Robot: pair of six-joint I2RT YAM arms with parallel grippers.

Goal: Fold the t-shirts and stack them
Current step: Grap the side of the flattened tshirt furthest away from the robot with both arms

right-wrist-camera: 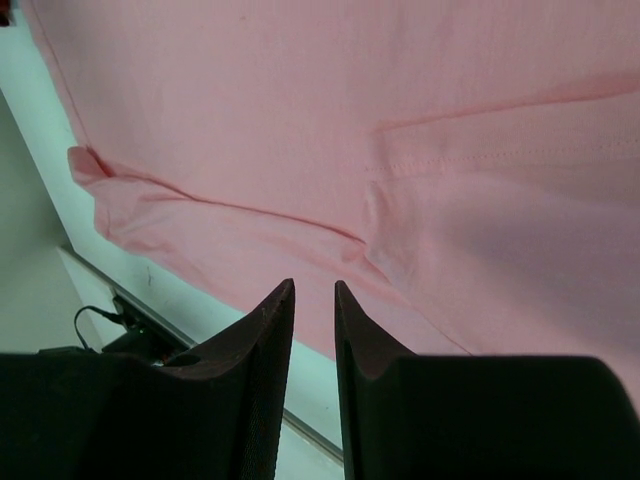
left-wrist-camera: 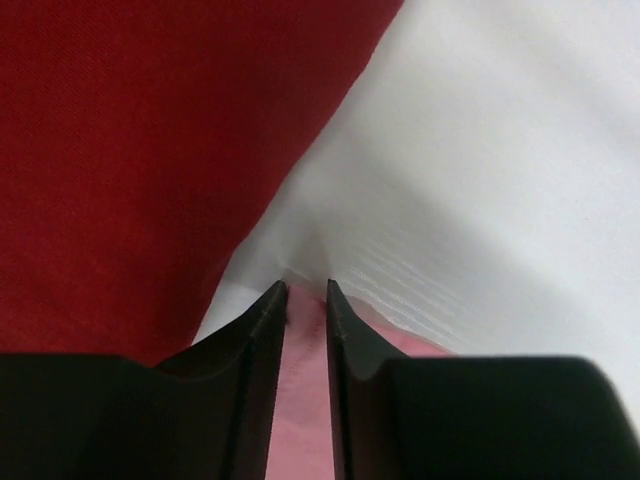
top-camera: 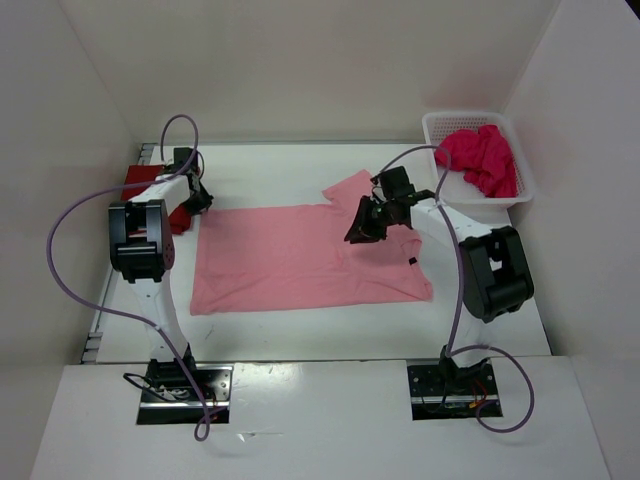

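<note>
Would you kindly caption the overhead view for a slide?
Two arms over a light pink t-shirt spread on the table; dark red shirt left, magenta shirt in basket.

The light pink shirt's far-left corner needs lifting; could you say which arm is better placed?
Left, probably. The left fingers flank pink cloth at that corner of the light pink shirt, beside the dark red shirt. The right fingers hover by a sleeve at the other end.
</note>
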